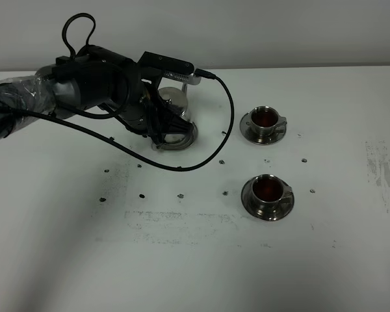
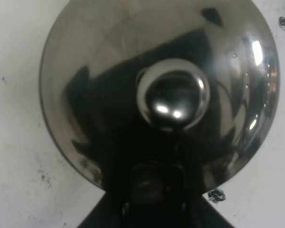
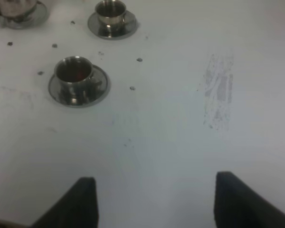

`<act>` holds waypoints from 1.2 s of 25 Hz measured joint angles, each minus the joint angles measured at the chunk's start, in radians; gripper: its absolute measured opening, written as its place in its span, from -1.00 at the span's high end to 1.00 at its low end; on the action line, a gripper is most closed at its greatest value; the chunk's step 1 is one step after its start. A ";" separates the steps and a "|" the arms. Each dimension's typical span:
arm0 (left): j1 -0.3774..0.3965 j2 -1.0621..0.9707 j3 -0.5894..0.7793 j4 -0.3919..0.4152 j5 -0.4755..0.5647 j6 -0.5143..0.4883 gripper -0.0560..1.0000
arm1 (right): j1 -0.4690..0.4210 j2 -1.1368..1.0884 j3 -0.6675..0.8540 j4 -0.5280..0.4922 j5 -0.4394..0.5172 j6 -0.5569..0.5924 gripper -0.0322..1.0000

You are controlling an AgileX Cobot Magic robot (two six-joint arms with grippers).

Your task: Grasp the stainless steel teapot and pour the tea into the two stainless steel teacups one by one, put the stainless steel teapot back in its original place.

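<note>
The stainless steel teapot [image 1: 177, 103] stands at or just above the round steel dish [image 1: 184, 141] at the back centre-left. My left gripper [image 1: 168, 127] is at the pot's near side and looks shut on its handle. In the left wrist view the lid [image 2: 109, 71] and its knob [image 2: 173, 97] fill the picture above the gripper [image 2: 154, 187]. Two steel teacups on saucers hold reddish-brown tea: the far one [image 1: 265, 119] and the near one [image 1: 268, 188]. My right gripper [image 3: 154, 202] is open and empty over bare table, well clear of the cups [image 3: 75, 71] [image 3: 110, 12].
The left arm's black cable [image 1: 201, 162] hangs in a loop above the table in front of the dish. Small dark specks dot the white table [image 1: 182, 260]. A grey scuff [image 1: 383, 172] marks the right side. The teapot's edge shows in the right wrist view [image 3: 12, 9].
</note>
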 joint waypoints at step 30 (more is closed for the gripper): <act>0.000 0.033 0.000 -0.013 -0.035 0.025 0.50 | 0.000 0.000 0.000 0.000 0.000 0.000 -0.11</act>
